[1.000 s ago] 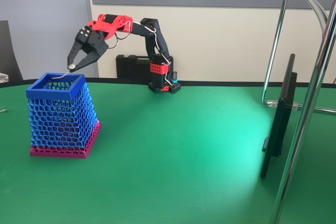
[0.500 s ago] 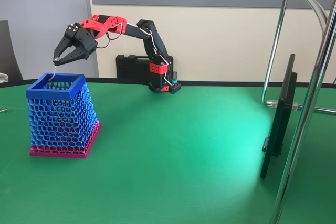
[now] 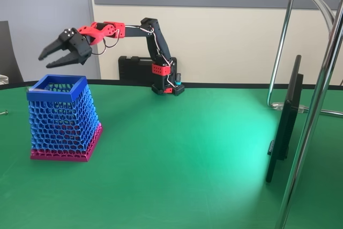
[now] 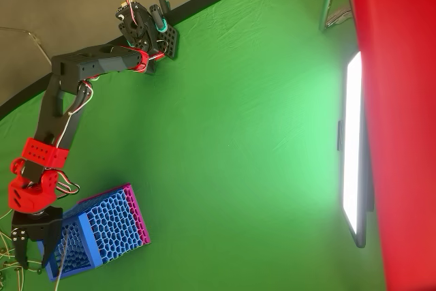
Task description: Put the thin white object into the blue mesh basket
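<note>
The gripper (image 3: 47, 57) is hanging in the air above and a little to the left of the basket (image 3: 63, 119) in the fixed view, its two black fingers spread apart and gripping nothing. In the overhead view the gripper (image 4: 28, 253) is sitting over the basket's (image 4: 112, 223) left end, partly covering the rim.

The white stick (image 4: 61, 269) is lying inside the basket in the overhead view, showing as a thin pale line running from the open mouth down toward the picture's lower edge. In the fixed view it is too thin to pick out against the mesh.

The basket is standing upright on the green table (image 3: 182, 148), its pink band at the bottom touching the cloth. The red and black arm (image 3: 144, 30) is reaching out from its base (image 3: 167, 87) at the far edge of the table. A black case (image 3: 135, 69) is sitting behind that base against the wall. At the right, a dark screen (image 3: 284, 122) is standing edge-on beside shiny metal poles (image 3: 316, 105).
</note>
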Controlling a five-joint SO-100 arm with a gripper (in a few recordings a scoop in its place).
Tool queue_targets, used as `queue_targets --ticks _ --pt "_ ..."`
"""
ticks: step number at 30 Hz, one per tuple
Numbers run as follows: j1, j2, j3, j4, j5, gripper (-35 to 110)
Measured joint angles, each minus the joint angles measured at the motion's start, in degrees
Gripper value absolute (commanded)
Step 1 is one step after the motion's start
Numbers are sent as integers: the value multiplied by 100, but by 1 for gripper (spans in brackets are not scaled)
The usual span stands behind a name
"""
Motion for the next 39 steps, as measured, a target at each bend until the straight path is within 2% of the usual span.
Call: queue_targets --ticks 13,25,38,39 --pt "53 835 914 -510 -492 13" --pt "-1389 3217 3542 -738 -3146 0" --pt "-2487 4860 5845 -729 -4808 0" --pt "-2654 5212 6398 -721 -5027 0"
